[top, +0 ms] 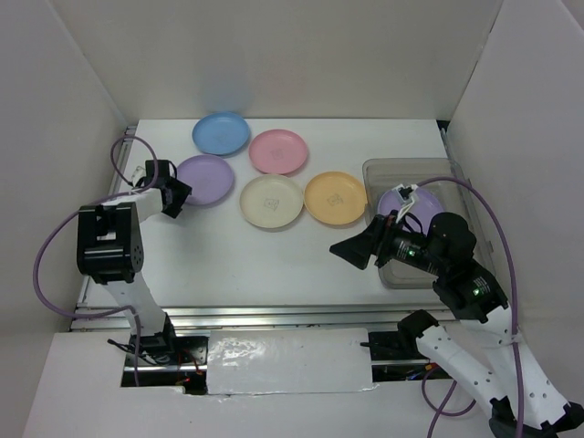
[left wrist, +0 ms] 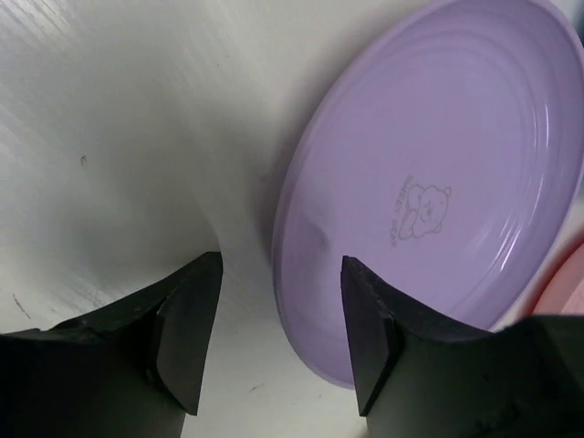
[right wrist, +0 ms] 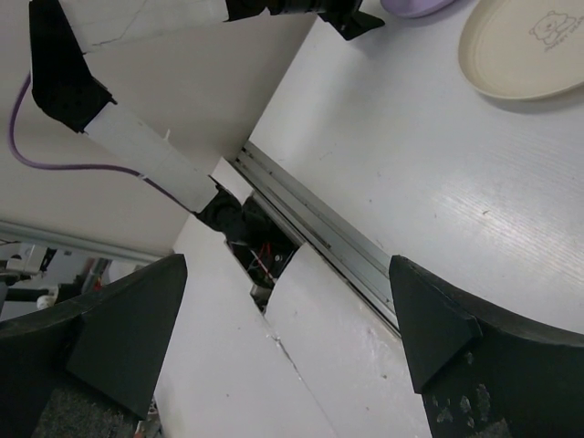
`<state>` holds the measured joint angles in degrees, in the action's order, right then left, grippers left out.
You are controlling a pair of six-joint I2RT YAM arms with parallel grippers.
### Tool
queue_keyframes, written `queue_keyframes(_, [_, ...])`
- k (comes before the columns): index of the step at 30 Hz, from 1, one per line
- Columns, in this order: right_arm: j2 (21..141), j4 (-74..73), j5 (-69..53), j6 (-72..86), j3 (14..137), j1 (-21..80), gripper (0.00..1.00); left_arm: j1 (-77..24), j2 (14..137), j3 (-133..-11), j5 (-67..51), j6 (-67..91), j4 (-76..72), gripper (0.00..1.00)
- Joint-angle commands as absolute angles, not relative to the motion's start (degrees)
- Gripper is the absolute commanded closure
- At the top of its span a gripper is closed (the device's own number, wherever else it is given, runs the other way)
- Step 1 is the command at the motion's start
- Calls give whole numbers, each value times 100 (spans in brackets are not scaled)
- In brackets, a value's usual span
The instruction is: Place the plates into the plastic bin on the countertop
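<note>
On the white countertop (top: pixel 255 260) lie a blue plate (top: pixel 220 133), a pink plate (top: pixel 278 151), a purple plate (top: pixel 205 179), a cream plate (top: pixel 272 201) and an orange plate (top: pixel 335 197). Another purple plate (top: pixel 404 203) rests inside the clear plastic bin (top: pixel 411 162) at the right. My left gripper (top: pixel 178 196) is down at the left purple plate's near-left edge. In the left wrist view its jaws (left wrist: pixel 281 338) stand apart astride the rim of that plate (left wrist: pixel 438 182), one finger over the plate, one over the table. My right gripper (top: pixel 351 248) hangs open and empty left of the bin.
White walls close in the table on three sides. A metal rail (right wrist: pixel 338 228) runs along the near edge. The pink plate's edge (left wrist: pixel 570 283) lies just beyond the purple one. The right wrist view also catches the cream plate (right wrist: pixel 534 46) and the left gripper (right wrist: pixel 338 14).
</note>
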<state>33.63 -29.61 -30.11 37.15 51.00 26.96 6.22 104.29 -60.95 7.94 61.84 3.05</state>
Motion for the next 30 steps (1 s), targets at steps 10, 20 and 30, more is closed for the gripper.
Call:
queue_keyframes(10, [3067,-3138,-2479,3647,5300,2804,0,554,10258,-6645,1897,6723,2239,100])
queue_keyframes(20, [3085,-3330,-1575,3858,5159,2874,0,-295,7079,-6161,1768,5436,2209,100])
queue_keyframes(30, [1391,-4710,1756,5440,6019,2857,0,-3425,9173,-9005,711,4377,2793,100])
